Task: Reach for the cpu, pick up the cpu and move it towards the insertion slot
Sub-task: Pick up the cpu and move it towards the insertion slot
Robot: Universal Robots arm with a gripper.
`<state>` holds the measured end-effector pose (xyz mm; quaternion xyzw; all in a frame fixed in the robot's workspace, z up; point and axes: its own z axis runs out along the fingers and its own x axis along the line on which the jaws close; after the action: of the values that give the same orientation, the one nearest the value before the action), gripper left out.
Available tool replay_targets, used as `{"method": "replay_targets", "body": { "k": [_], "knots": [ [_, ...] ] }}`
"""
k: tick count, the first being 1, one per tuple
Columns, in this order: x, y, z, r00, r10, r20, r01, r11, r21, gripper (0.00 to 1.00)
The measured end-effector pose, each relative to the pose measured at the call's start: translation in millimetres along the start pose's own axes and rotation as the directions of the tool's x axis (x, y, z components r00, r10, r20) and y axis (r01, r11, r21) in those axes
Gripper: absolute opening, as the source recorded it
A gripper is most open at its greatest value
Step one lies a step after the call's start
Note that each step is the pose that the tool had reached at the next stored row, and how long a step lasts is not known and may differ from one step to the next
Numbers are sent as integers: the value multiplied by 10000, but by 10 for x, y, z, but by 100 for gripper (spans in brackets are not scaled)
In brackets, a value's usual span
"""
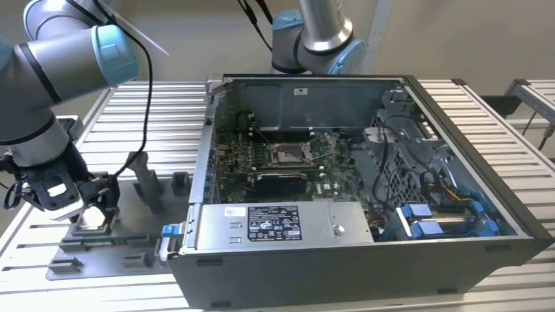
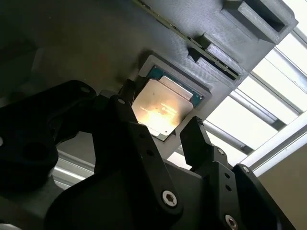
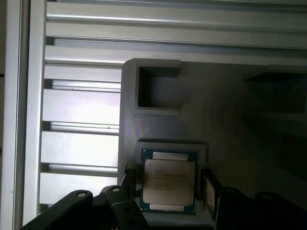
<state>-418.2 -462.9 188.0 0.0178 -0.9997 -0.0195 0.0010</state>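
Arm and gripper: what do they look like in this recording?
The arm is made of silver-grey tubes with black rings and light blue joint caps. A black cable hangs alongside it. The gripper is black, with two chunky angular fingers fastened by round-headed screws.

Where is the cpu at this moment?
In both wrist views the cpu lies in a pocket of the grey fixture plate, under the open gripper, at the exterior view's left of the computer case.
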Motion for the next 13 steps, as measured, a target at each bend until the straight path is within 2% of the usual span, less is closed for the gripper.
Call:
{"method": "replay_targets", "body": {
  "k": [13],
  "knots": [
    [-6,-1,16,10000,1,1,-1,10000,-4,100]
  ]
}}
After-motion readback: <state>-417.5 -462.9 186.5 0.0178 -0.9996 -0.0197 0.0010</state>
